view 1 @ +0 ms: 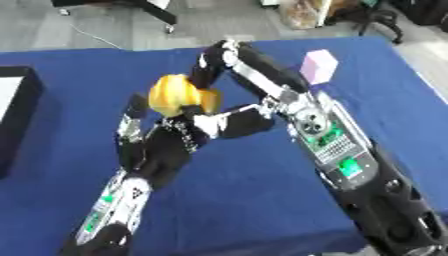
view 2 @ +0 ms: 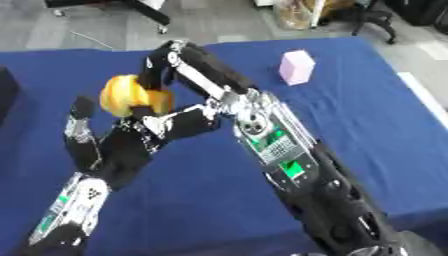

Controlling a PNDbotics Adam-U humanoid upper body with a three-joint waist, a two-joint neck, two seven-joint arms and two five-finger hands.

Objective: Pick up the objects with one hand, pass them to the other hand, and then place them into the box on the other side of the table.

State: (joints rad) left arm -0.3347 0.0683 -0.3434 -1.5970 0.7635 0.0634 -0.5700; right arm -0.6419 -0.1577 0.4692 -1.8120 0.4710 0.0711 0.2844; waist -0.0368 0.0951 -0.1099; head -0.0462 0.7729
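Observation:
A round yellow object (view 1: 179, 95) is held up over the middle of the blue table (view 1: 262, 200), between my two hands. My right hand (view 1: 262, 80) reaches in from the right; its long fingers arch over the object and curl down against its far side, with the thumb below. My left hand (view 1: 162, 147) comes up from the lower left, directly beneath the object. One of its fingers (view 1: 133, 117) stands straight up beside the object, and the others spread under it. A black box (view 1: 19, 100) with a pale inside lies at the table's left edge.
A pink block (view 1: 319, 66) stands upright on the far right of the table. Beyond the table's far edge are grey floor, chair legs and a bag. The table's right edge runs well to the right of my right forearm (view 1: 350, 165).

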